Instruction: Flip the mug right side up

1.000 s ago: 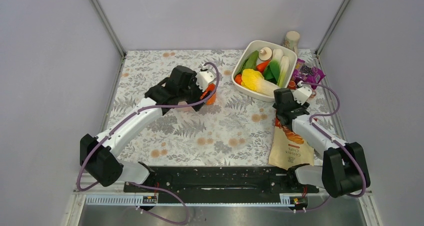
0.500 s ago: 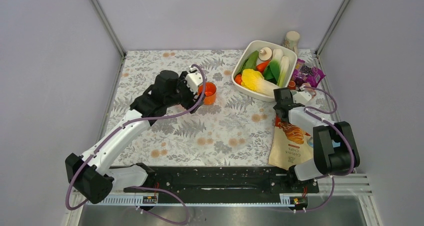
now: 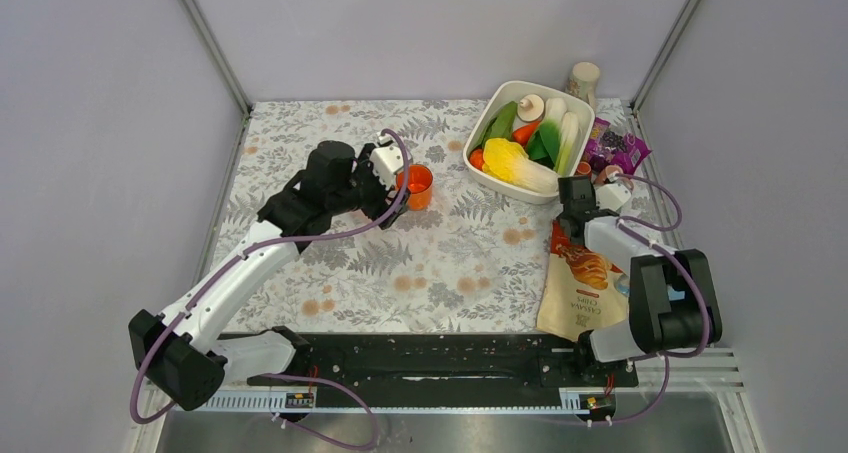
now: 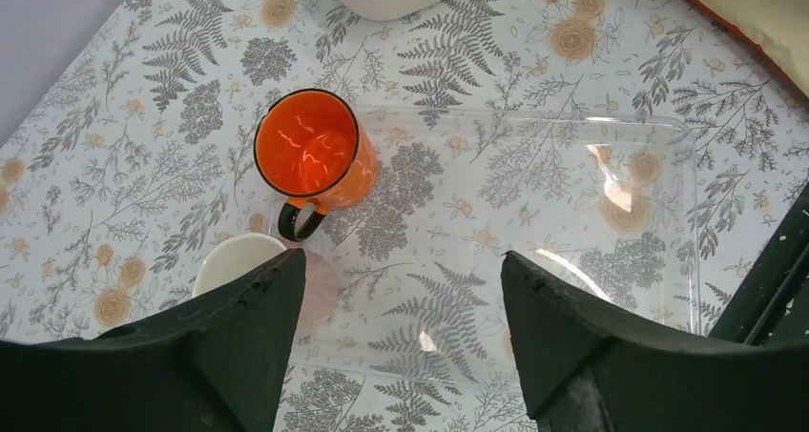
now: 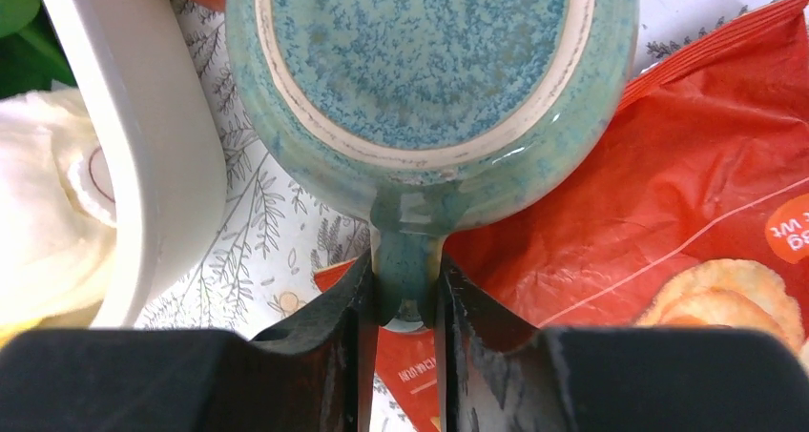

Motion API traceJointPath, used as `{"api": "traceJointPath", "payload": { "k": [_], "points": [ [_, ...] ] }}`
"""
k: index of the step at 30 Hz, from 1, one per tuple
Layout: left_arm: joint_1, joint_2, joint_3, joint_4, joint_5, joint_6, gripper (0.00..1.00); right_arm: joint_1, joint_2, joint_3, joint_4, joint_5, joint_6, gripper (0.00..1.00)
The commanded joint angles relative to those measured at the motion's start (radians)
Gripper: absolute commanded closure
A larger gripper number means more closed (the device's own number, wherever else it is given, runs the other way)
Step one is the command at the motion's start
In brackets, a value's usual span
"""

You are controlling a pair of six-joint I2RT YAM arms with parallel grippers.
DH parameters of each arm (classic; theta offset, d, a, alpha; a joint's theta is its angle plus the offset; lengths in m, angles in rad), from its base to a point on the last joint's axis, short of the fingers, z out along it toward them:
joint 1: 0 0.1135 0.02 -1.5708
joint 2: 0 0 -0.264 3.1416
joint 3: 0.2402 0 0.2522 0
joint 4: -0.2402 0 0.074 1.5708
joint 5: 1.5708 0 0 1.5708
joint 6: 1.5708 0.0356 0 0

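Note:
A teal glazed mug (image 5: 420, 70) stands upside down, its speckled base facing my right wrist camera, between the white dish and the red chip bag. My right gripper (image 5: 404, 268) is shut on the mug's handle (image 5: 405, 251), one finger on each side. In the top view that gripper (image 3: 573, 191) sits just in front of the dish's right corner, and the wrist hides the mug. My left gripper (image 4: 401, 260) hangs open and empty over a clear plastic tray (image 4: 658, 194). An upright orange mug (image 4: 310, 155) stands just beyond it, also seen in the top view as the orange mug (image 3: 416, 184) beside the left gripper (image 3: 392, 176).
A white dish (image 3: 497, 185) full of vegetables stands at the back right, and its wall (image 5: 153, 165) is close to the teal mug. The chip bag (image 3: 580, 293) lies under and in front of the right gripper. A purple packet (image 3: 620, 148) and a jar (image 3: 583, 78) stand at the far right. A pink cup with a white inside stands by the orange mug.
The right gripper has shut on the teal mug's handle, and that arm has come down. The left gripper has backed off to the left of the orange mug, which now stands free.

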Motion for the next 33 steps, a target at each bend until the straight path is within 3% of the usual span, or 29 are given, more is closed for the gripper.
{"api": "traceJointPath", "payload": {
  "k": [1,6,12,21,28,33],
  "points": [
    [0.007,0.004,0.02,0.034,0.052,-0.019,0.21,-0.003,-0.121,-0.014,0.013,-0.007,-0.088,1.0],
    [0.008,0.038,0.048,0.017,0.081,-0.068,0.21,-0.003,-0.29,-0.05,0.012,-0.103,-0.195,1.0],
    [0.007,0.053,0.036,0.06,0.235,-0.182,0.21,-0.003,-0.472,-0.143,0.04,-0.209,-0.237,1.0],
    [-0.048,0.221,0.046,0.115,0.303,-0.356,0.23,-0.002,-0.533,-0.179,0.064,-0.412,-0.2,1.0],
    [-0.07,0.307,0.008,0.341,0.413,-0.61,0.19,-0.003,-0.648,-0.231,0.096,-0.591,-0.11,1.0],
    [-0.106,0.416,-0.001,0.564,0.483,-0.858,0.12,-0.001,-0.739,-0.309,0.232,-0.675,0.022,1.0]
  ]
}}
